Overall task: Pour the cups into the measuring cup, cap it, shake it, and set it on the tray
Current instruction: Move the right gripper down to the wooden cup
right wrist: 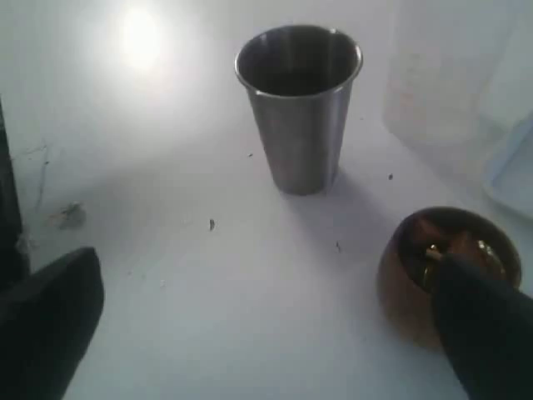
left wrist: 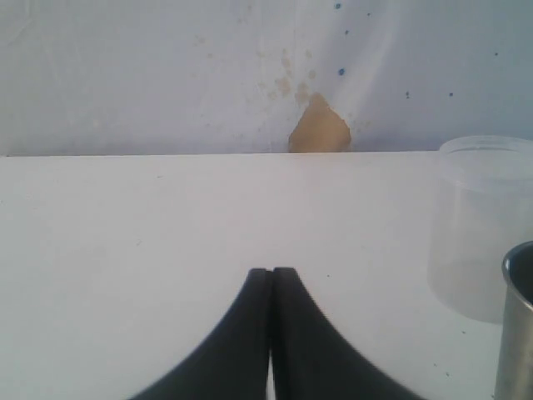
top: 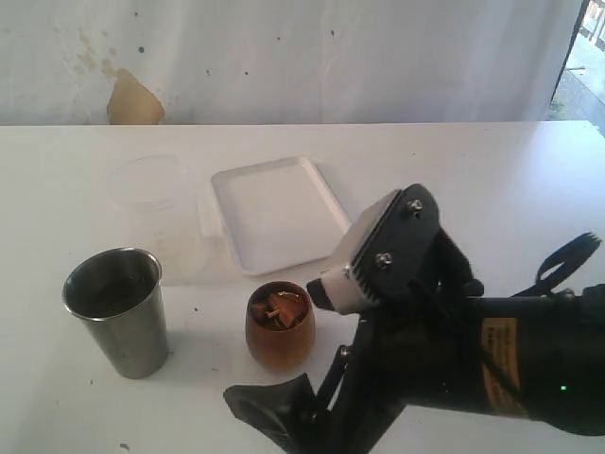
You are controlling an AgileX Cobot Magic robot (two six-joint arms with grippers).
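Right gripper (right wrist: pixel 266 325) spread wide, close beside wooden cup (top: pixel 280 331), steel tumbler (top: pixel 118 317) near; left gripper (left wrist: pixel 271 279) pinched closed, empty, well above table (left wrist: pixel 125 250); measuring cup (top: pixel 156 218) and tray (top: pixel 274 218) side by side behind both cups.

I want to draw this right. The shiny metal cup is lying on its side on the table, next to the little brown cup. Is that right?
Not quite. The shiny metal cup is standing upright on the table with its open end up, not lying on its side. The exterior view shows this, and the right wrist view agrees. The rest is right: it is next to the little brown cup.
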